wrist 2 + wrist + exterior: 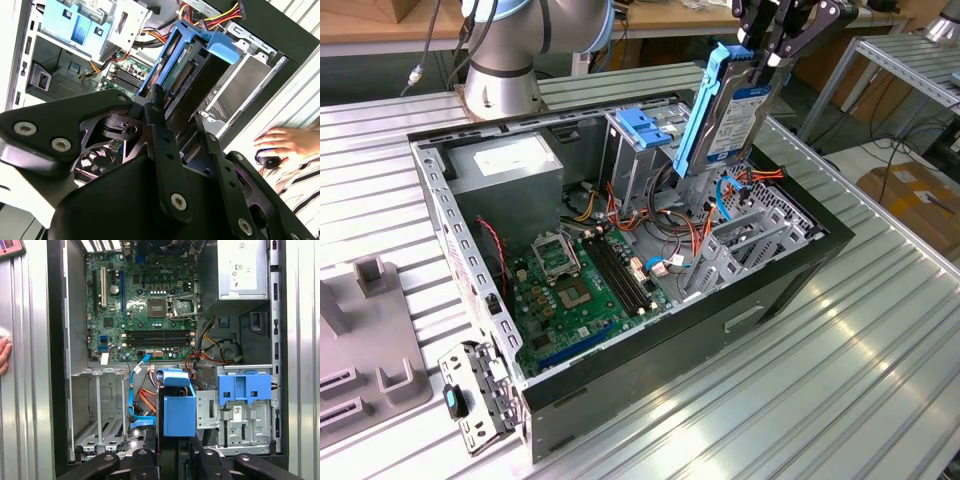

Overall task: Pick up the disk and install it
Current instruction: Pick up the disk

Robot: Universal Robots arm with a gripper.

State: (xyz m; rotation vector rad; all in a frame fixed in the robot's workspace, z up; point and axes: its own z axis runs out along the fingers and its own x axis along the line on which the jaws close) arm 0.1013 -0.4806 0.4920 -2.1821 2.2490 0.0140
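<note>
Upper right of the exterior view, your gripper (pixel 766 52) clamped on the disk (pixel 728 115), disk nearly upright over the open computer case (pixel 660 375), motherboard (pixel 582 292) lower centre.

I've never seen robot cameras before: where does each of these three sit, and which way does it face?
Exterior view: off the arm, above the computer case, looking down; arm base and end effector show.
First wrist view: on the wrist, facing down at the motherboard; end effector shows.
Second wrist view: on the wrist, facing along the fingers.
All share the gripped disk.
</note>
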